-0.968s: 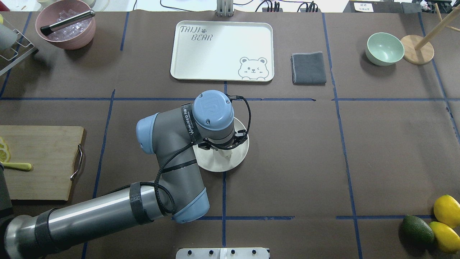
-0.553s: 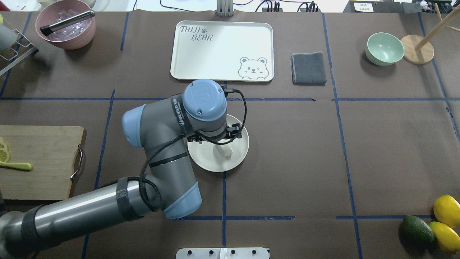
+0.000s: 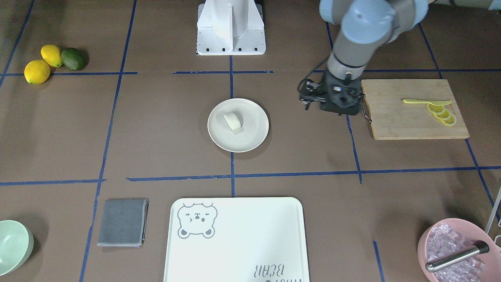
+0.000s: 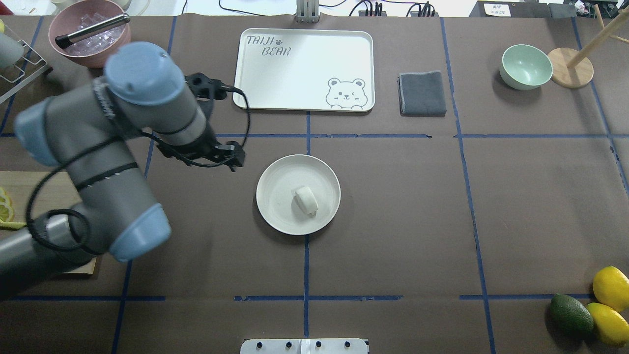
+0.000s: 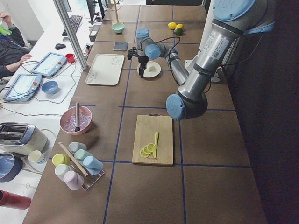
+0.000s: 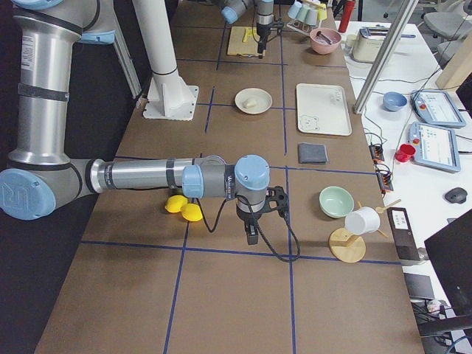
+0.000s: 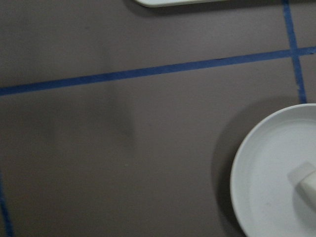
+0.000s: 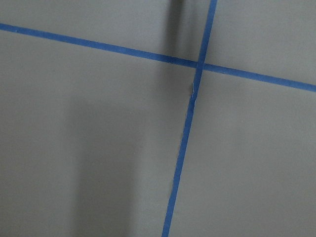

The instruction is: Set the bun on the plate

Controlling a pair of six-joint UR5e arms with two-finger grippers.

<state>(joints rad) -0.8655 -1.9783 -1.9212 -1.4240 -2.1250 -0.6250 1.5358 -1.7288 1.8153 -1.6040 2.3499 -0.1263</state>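
Note:
The bun, a small white roll, lies free near the middle of the round cream plate; both also show from across the table as bun and plate. My left gripper hangs fingers-down over bare table between the plate and the cutting board, open and holding nothing. In the overhead view the wrist hides its fingers. The left wrist view shows part of the plate and part of the bun. My right gripper points down at the table's far end; it is open.
A bear-print tray, grey cloth and green bowl lie at the back. A pink bowl of ice is back left. The cutting board carries lemon slices. Lemons and an avocado sit front right.
My left arm has lifted off the plate and swung left and back. The bun stays on the plate, now fully uncovered.

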